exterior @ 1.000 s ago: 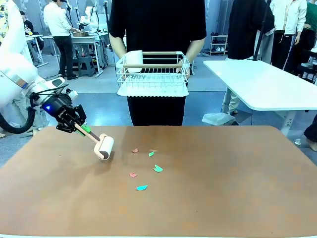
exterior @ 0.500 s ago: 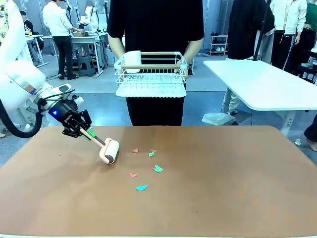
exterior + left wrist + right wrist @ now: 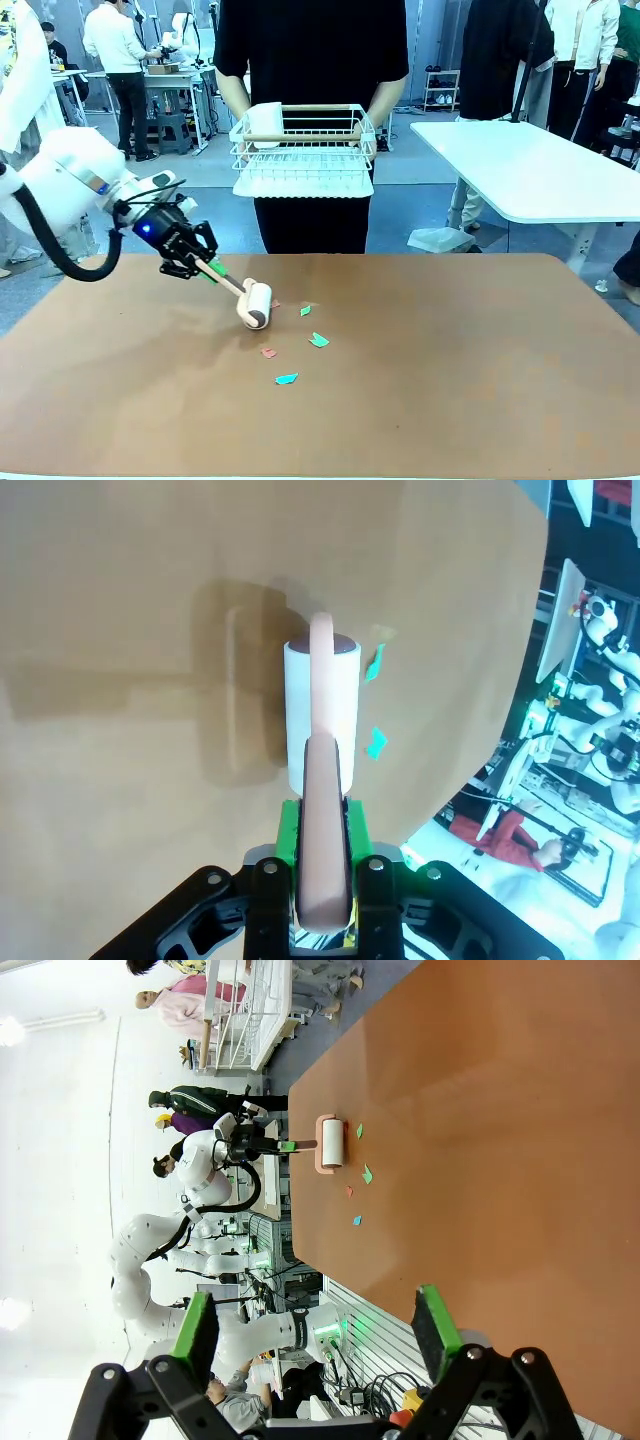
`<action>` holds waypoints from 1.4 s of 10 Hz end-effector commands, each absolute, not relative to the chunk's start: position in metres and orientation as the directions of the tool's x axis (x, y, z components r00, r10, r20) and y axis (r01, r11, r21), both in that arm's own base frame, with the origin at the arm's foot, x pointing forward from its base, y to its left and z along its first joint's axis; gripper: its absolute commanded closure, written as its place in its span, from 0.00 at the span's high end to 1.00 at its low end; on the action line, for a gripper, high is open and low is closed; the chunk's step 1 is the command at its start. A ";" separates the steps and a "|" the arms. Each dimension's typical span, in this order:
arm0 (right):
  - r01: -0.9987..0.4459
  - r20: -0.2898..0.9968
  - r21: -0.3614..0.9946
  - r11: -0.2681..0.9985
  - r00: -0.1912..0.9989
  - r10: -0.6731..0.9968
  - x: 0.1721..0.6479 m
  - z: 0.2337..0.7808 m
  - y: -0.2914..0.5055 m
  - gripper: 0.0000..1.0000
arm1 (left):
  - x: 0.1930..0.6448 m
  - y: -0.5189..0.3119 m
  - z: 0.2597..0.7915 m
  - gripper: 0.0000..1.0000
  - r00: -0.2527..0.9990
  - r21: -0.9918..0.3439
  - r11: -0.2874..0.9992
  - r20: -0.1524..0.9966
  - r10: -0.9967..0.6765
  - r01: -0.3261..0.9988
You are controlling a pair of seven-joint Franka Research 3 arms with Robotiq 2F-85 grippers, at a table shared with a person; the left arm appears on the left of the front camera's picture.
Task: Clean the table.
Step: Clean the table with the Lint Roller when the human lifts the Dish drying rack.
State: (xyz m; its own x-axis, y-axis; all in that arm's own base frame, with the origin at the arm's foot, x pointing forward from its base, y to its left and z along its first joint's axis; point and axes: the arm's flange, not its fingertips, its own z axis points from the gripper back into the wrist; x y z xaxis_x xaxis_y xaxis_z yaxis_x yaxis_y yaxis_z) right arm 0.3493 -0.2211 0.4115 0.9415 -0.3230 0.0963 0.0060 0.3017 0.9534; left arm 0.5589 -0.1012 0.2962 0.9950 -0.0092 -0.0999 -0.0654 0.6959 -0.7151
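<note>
A white lint roller (image 3: 255,303) with a pinkish handle rests its head on the reddish-brown table (image 3: 450,380). My left gripper (image 3: 205,267) is shut on that handle, left of the roller. Several small green, pink and blue paper scraps (image 3: 318,340) lie just right of and in front of the roller head. In the left wrist view the green pads (image 3: 290,825) clamp the handle, with the roller (image 3: 322,695) straight ahead and green scraps (image 3: 376,743) beside it. My right gripper (image 3: 315,1325) hangs open over the table's edge (image 3: 500,1160), far from the roller (image 3: 332,1143).
A person stands at the far side holding a white wire rack (image 3: 305,150) above the table's edge. A smaller white table (image 3: 540,170) stands at the back right. The right half of the brown top is bare.
My left arm has swept to the right, rolling the lint roller across the table up to the nearest scraps. The scraps have not moved.
</note>
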 end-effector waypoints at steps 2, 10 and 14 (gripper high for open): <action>-0.012 0.111 0.956 0.291 0.939 -0.324 0.349 0.415 -0.221 1.00 | 0.536 -0.153 0.290 0.22 0.995 -0.714 0.697 -0.095 0.010 -0.075; -0.012 0.111 0.956 0.291 0.939 -0.324 0.349 0.415 -0.221 1.00 | 0.531 -0.266 0.304 0.22 1.000 -0.759 0.650 -0.030 -0.001 -0.022; -0.012 0.111 0.956 0.291 0.939 -0.324 0.349 0.415 -0.221 1.00 | 0.527 -0.244 0.361 0.22 0.999 -0.798 0.602 0.008 -0.031 0.025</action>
State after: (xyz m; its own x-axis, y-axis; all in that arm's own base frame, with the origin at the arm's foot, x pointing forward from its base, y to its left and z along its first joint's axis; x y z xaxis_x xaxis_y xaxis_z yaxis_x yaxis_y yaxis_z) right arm 0.3490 -0.2215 0.4115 0.9411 -0.3242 0.0962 0.0065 0.3018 0.9533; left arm 0.5340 -0.2601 0.3472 0.9993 -0.0312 0.0207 0.0357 0.6285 -0.7770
